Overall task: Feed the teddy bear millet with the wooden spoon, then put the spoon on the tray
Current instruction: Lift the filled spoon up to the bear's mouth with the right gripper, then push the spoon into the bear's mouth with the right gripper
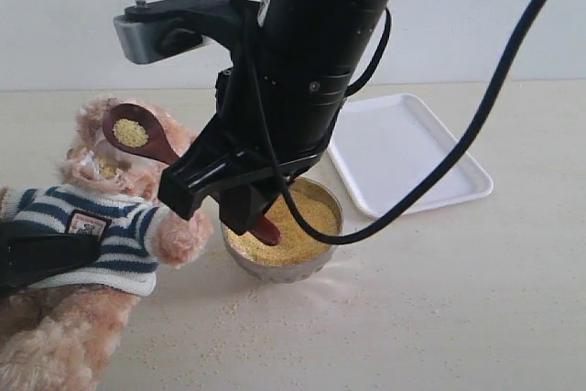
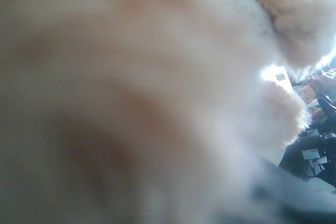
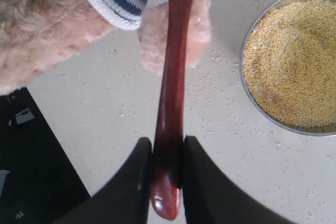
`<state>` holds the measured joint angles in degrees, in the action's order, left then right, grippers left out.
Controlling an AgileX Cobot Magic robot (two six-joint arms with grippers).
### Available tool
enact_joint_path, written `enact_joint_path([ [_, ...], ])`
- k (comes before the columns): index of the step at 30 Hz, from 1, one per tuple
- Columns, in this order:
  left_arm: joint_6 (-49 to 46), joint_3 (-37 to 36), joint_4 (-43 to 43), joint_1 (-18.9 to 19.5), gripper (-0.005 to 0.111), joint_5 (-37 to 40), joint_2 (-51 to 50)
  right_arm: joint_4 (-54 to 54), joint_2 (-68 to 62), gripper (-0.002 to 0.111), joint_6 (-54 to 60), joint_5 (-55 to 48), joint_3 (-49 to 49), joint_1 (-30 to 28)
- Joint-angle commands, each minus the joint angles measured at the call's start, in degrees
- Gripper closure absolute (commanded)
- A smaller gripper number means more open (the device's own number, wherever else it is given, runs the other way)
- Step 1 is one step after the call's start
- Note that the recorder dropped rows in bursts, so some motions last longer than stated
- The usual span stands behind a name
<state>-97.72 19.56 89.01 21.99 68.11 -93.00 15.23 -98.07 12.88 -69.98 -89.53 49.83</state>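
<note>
Right end effector (image 3: 168,153) is clamped on the spoon (image 1: 137,135) handle; millet (image 1: 131,133) is held at the bear's (image 1: 101,226) face. Left end effector (image 1: 50,255) is clamped on the bear.

a round, shallow metal bowl (image 1: 275,274) with a thin bright rim stands on a pale beige matte tabletop (image 1: 439,299), just below the jaws of the right gripper (image 1: 220,212) and partly hidden by them. from the right wrist, the bowl sits off to one side of the jaws, not touching them. well behind the jaws, a plain white wall (image 1: 73,16) backs the tabletop. blurred room clutter edges the left wrist view, too indistinct to identify.
</note>
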Motion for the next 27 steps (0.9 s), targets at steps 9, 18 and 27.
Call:
enact_joint_path([
  [9, -0.4, 0.5, 0.5, 0.2, 0.102, 1.9, 0.1, -2.8, -5.3, 0.107, -0.1, 0.0, -4.7, 2.8],
  [18, -0.4, 0.5, 0.5, 0.2, 0.102, 1.9, 0.1, -18.7, -9.6, 0.107, -3.7, 0.0, -7.8, 6.8],
  [27, -0.4, 0.5, 0.5, 0.2, 0.102, 1.9, 0.1, -31.9, -10.4, 0.107, -5.6, 0.0, -7.8, 9.1],
])
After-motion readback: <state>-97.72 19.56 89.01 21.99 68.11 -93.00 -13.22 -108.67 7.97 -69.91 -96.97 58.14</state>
